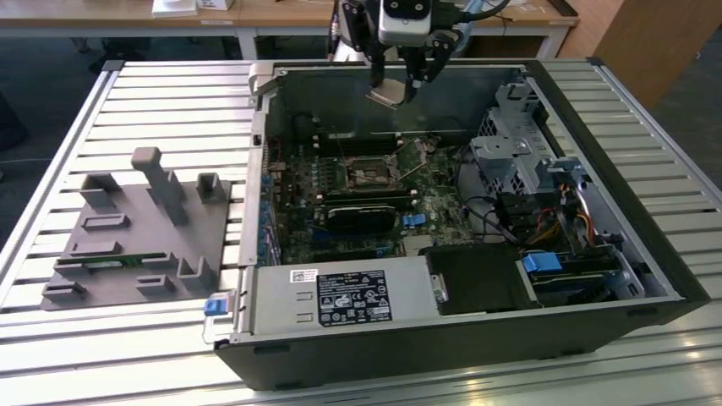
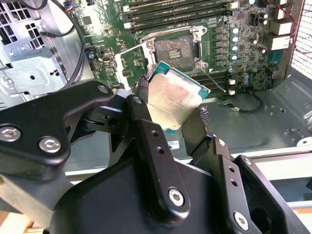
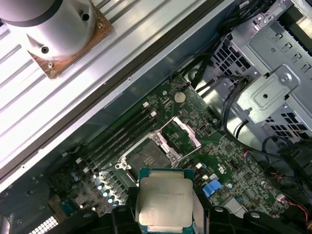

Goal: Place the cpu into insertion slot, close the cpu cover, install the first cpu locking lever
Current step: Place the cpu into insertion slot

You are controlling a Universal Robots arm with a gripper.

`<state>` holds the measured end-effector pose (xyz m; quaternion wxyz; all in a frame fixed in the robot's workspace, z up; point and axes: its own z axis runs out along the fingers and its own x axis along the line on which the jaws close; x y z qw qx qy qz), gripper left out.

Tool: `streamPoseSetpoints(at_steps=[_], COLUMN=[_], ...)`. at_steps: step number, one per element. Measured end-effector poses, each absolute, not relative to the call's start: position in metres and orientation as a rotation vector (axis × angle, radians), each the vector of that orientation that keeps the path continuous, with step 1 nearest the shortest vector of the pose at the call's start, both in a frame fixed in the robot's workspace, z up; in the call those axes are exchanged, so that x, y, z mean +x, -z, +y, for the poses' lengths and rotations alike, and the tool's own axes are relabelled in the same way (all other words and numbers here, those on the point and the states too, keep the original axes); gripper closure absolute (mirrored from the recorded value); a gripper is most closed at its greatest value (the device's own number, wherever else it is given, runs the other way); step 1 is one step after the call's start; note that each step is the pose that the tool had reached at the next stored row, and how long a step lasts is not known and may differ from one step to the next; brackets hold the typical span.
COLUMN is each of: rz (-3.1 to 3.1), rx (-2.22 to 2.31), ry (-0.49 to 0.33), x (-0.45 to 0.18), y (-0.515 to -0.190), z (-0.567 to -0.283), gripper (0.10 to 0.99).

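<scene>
My gripper [image 1: 397, 85] hangs over the far part of the open computer case, shut on the cpu [image 1: 390, 91]. The cpu is a silver-faced square chip with a green edge, held tilted between the black fingers in both wrist views [image 2: 173, 97] [image 3: 165, 202]. Below and nearer lies the insertion slot [image 1: 369, 175] [image 2: 174, 48] [image 3: 148, 156], bare and dark in the middle. The cpu cover [image 2: 131, 61] [image 3: 185, 131] stands swung open beside the slot. A thin metal lever [image 2: 213, 79] sticks out next to the slot; I cannot tell whether it is the first cpu locking lever.
The case wall [image 1: 254, 169] rises around the green motherboard [image 1: 296, 211]. A drive cage [image 1: 513, 152] and loose cables [image 1: 508, 220] crowd the exterior view's right. The power supply [image 1: 327, 296] sits at the near end. A grey fixture block [image 1: 135, 233] lies on the slatted table.
</scene>
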<state>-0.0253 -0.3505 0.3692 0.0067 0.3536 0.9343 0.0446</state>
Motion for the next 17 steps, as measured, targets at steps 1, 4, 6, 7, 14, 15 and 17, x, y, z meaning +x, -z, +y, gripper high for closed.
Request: streamPoseSetpoints(at_steps=[1,4,6,7,14,15,17], rz=[2.921,2.917,2.913,2.91,2.884,2.88,2.871], rx=[1.11,1.121,1.13,1.136,1.195,1.205,1.225], ry=[-0.14,-0.139,-0.139,-0.139,-0.139,-0.139,-0.138], x=[-0.0253,-0.0253,-0.0253,-0.0253,-0.0257,-0.0258,-0.0259], y=[-0.3692,-0.3691,-0.369,-0.369,-0.3683,-0.3682,-0.3681], z=[-0.3505,-0.3505,-0.3505,-0.3505,-0.3504,-0.3505,-0.3505], gripper=[0.561,0.561,0.561,0.561,0.561,0.561,0.561])
